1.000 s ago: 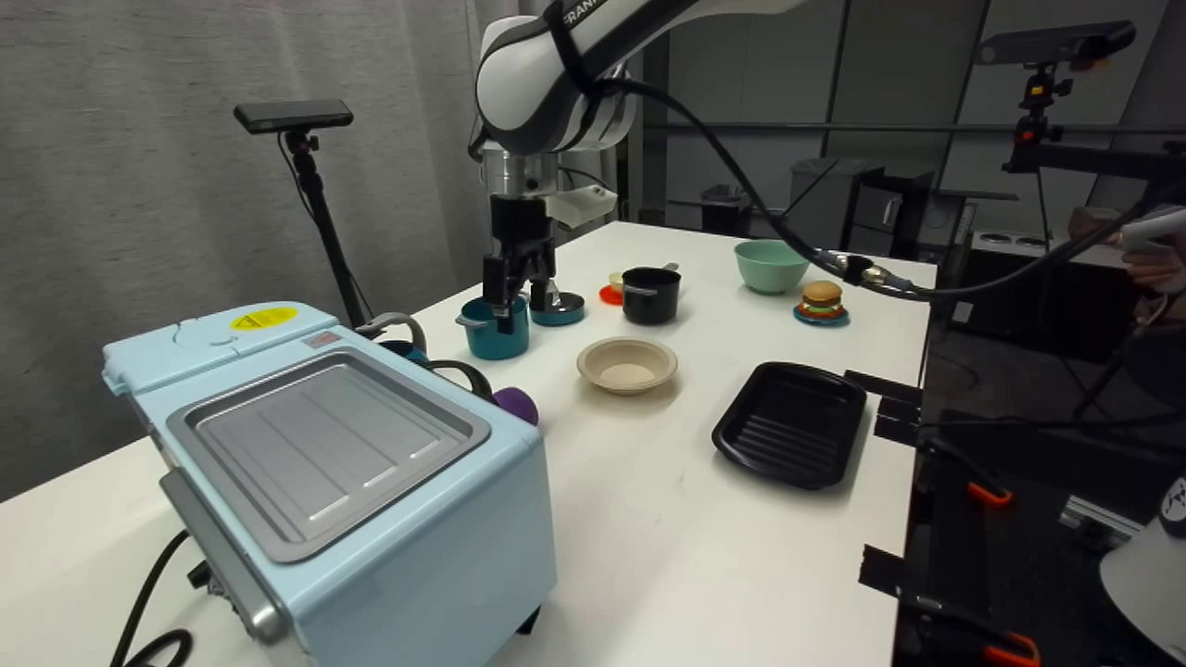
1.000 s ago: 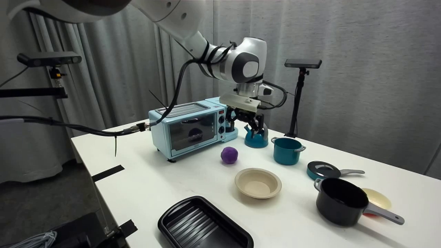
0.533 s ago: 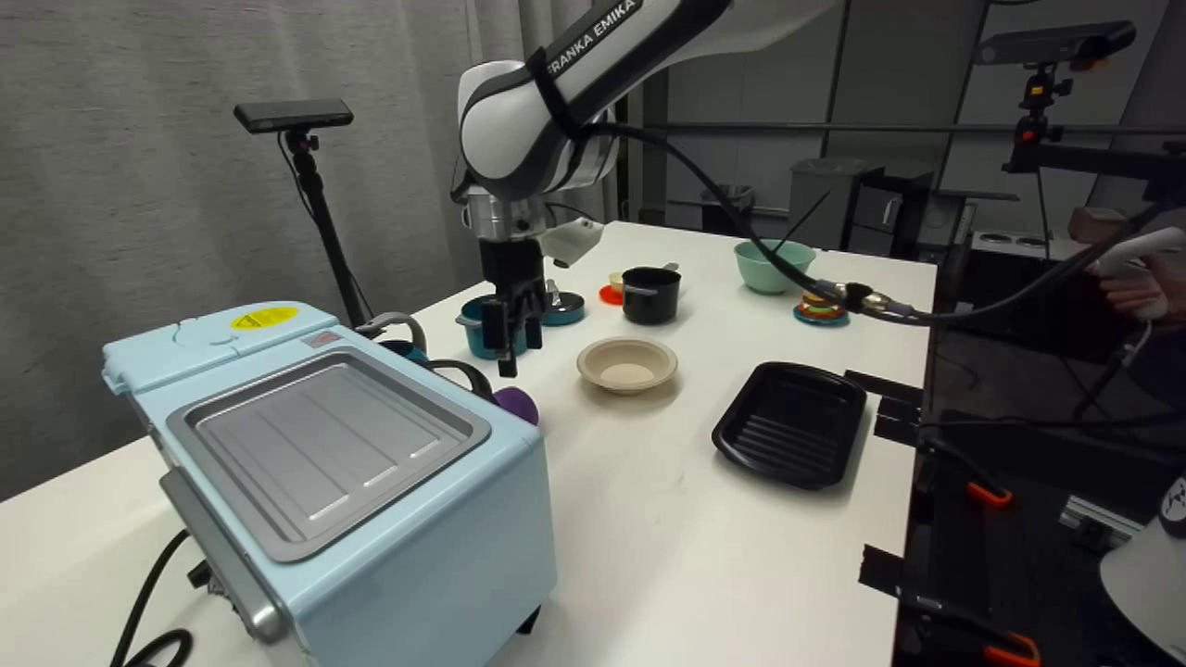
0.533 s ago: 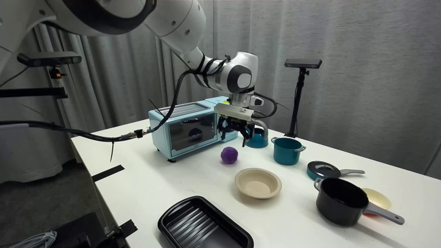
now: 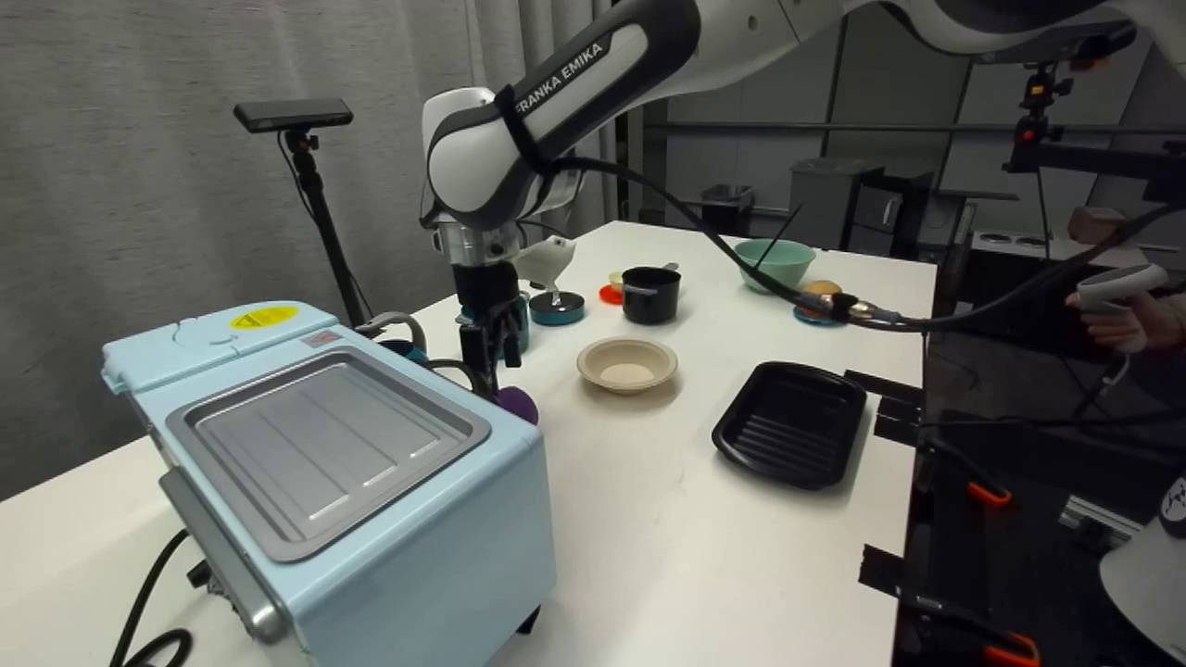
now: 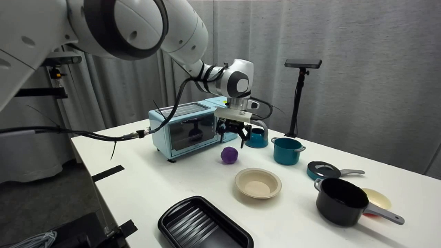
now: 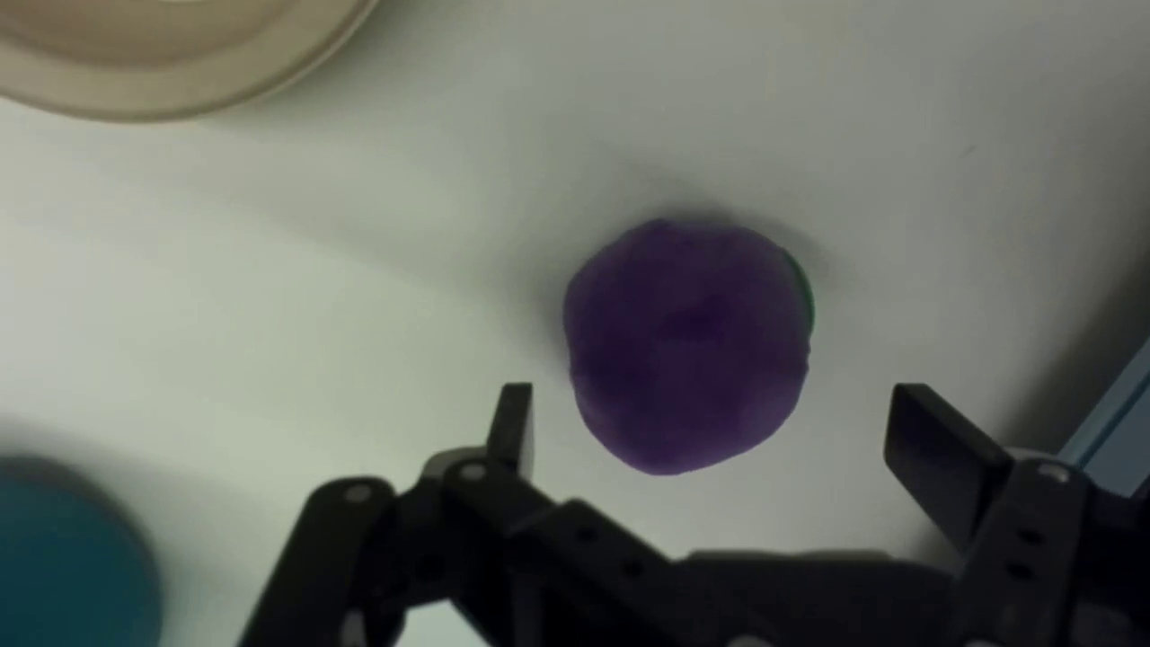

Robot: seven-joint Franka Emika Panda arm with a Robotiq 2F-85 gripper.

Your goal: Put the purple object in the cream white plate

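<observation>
The purple object (image 6: 229, 155) is a round lump on the white table, in front of the toaster oven. It is partly hidden by the oven in an exterior view (image 5: 517, 406). In the wrist view the purple object (image 7: 687, 346) lies just beyond and between the fingertips, apart from both, with a small green edge at its right. My gripper (image 7: 710, 395) is open and empty; in an exterior view the gripper (image 6: 232, 142) hangs above and slightly behind the purple object. The cream white plate (image 6: 258, 187) stands empty nearby; its rim also shows in the wrist view (image 7: 171, 94).
A light blue toaster oven (image 6: 193, 131) stands close beside the gripper. A teal kettle (image 6: 256, 138) and teal pot (image 6: 287, 151) stand behind. A black ridged tray (image 6: 203, 224), a black saucepan (image 6: 341, 203) and a lidded pan (image 6: 322, 170) lie farther off.
My gripper has moved down and toward the toaster oven, coming over the purple object. It stays open. The purple object and the plate have not moved.
</observation>
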